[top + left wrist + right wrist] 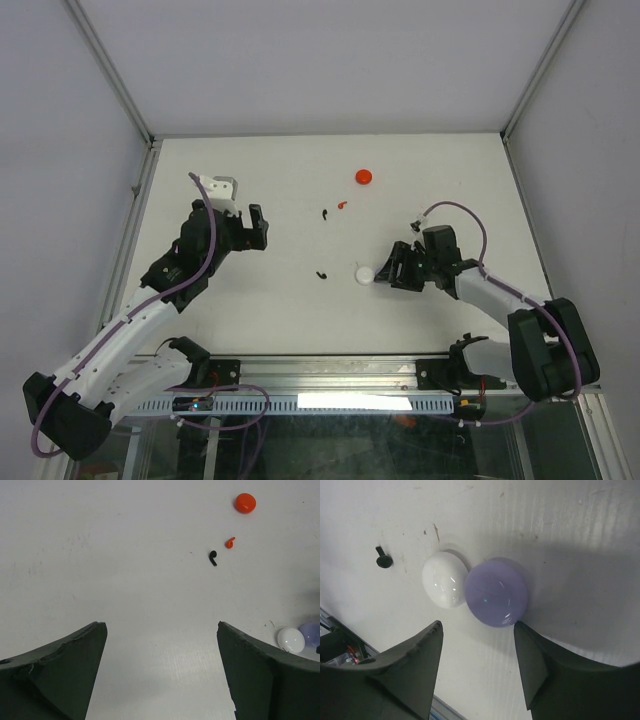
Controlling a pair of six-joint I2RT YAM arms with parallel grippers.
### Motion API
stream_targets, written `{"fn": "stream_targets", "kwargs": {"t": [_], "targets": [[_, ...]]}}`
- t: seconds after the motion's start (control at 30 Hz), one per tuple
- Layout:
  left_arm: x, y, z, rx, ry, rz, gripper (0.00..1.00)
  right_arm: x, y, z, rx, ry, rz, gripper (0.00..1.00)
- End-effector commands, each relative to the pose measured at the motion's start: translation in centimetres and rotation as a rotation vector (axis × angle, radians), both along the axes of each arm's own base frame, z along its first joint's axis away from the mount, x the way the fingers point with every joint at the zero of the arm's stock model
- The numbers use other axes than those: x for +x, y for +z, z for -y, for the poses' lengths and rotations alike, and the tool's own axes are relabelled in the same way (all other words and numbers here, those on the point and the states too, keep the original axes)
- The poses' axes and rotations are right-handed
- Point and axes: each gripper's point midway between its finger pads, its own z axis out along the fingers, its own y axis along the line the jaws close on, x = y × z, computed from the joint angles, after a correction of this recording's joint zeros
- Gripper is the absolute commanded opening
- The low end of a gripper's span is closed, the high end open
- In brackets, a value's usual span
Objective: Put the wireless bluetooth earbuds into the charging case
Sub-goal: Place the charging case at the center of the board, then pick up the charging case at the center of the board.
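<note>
Overhead view, 12 o'clock taken as the far edge of the table (300, 160).

Left gripper (258, 228): hung above the table's left half. The left wrist view showed its jaws spread wide with only bare table between them; nothing was held.

Right gripper (385, 268): sat low over the table at 3 o'clock of the white case (365, 274). In the right wrist view the jaws stood partly apart with nothing gripped. The lilac case (496, 600) lay just ahead of the gap, close against the right finger's tip; contact could not be confirmed.

Cases: the white case and lilac case lay touching, the white at 10 o'clock of the lilac. Both appeared as smooth closed domes. The red case (364, 177) lay alone toward the far edge, at 1 o'clock of the red earbud (342, 204).

Earbuds: three were seen, all loose on the table and outside the cases. The red earbud lay near the table's centre, with a black earbud (326, 213) just beside it at 8 o'clock, not touching. A second black earbud (321, 274) lay at 9 o'clock of the white case, near it but apart. The left gripper was at 9 o'clock of the first black earbud, well apart from it.
</note>
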Motion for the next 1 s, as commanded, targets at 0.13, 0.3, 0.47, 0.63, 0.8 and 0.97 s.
{"fn": "stream_targets", "kwargs": {"t": [0.13, 0.3, 0.47, 0.63, 0.8, 0.97], "targets": [[0.4, 2.1, -0.2, -0.073, 0.012, 0.062, 0.95, 2.8, 3.5, 2.6, -0.178, -0.036, 0.129, 0.72], [0.4, 2.4, -0.5, -0.081, 0.021, 0.07, 0.95, 6.8, 6.2, 2.2, -0.226, -0.02, 0.264, 0.79], [0.3, 2.5, -0.7, -0.088, 0.024, 0.076, 0.95, 12.9, 8.4, 1.5, -0.299, 0.027, 0.439, 0.82], [0.3, 2.4, -0.7, -0.091, 0.02, 0.072, 0.95, 18.9, 8.9, 0.0, -0.34, 0.086, 0.583, 0.84], [0.3, 2.2, -0.8, -0.086, 0.025, 0.069, 0.94, 25.2, 8.3, -0.6, -0.429, 0.109, 0.683, 0.84], [0.4, 2.0, -0.8, -0.083, 0.023, 0.063, 0.93, 30.8, 7.5, -2.0, -0.457, 0.172, 0.761, 0.83]]}}
